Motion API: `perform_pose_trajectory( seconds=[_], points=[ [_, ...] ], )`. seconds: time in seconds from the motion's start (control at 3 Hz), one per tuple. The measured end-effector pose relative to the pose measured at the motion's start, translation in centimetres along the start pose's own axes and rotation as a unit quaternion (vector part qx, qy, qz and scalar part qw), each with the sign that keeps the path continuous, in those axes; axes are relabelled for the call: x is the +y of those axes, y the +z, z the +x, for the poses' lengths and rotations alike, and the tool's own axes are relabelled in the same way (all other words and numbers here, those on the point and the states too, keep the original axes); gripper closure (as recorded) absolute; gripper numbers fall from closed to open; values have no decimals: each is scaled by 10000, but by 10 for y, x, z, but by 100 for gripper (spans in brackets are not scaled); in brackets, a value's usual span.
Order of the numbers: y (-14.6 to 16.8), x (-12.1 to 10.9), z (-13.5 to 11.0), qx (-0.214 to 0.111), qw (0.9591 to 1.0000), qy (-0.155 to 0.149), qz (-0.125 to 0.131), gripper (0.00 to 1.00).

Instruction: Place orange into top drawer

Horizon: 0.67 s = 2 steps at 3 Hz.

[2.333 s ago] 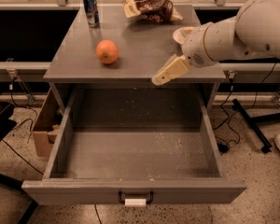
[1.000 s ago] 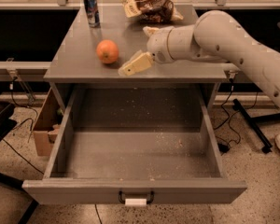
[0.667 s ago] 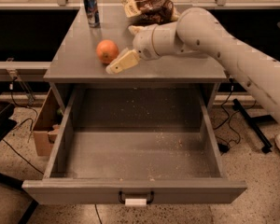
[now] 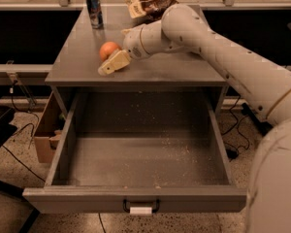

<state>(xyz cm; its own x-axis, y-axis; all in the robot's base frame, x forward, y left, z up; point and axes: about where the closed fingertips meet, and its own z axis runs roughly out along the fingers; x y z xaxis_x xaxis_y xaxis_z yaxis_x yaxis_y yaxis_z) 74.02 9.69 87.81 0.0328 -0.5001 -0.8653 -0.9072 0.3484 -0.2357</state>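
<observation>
The orange (image 4: 107,49) sits on the grey cabinet top (image 4: 169,67), left of centre. My gripper (image 4: 109,59) reaches in from the right and is right at the orange. It is open: one cream finger (image 4: 114,63) lies along the orange's near side, and the other is partly hidden behind the wrist. I cannot tell whether the finger touches the orange. The orange rests on the top and is not lifted. The top drawer (image 4: 136,161) is pulled fully out below, with a speckled floor, a small black handle (image 4: 141,206) and a white tag. Nothing lies in it.
A dark drink can (image 4: 93,3) stands at the back left of the cabinet top. A brown snack bag (image 4: 146,4) lies at the back centre, behind my arm. A cardboard box (image 4: 46,130) sits on the floor left of the drawer. Cables run on the floor.
My arm has swung left across the cabinet top, from the right edge up to the orange. The orange and the drawer have not moved.
</observation>
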Motion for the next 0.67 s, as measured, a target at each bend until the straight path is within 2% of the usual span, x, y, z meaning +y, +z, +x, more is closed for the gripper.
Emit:
perform_pose_trajectory(
  seconds=[0.33,0.67],
  points=[
    [15,-5,2,214,9996,132,103,18],
    [26,-8,5,350,9989,232,196,49]
  ],
)
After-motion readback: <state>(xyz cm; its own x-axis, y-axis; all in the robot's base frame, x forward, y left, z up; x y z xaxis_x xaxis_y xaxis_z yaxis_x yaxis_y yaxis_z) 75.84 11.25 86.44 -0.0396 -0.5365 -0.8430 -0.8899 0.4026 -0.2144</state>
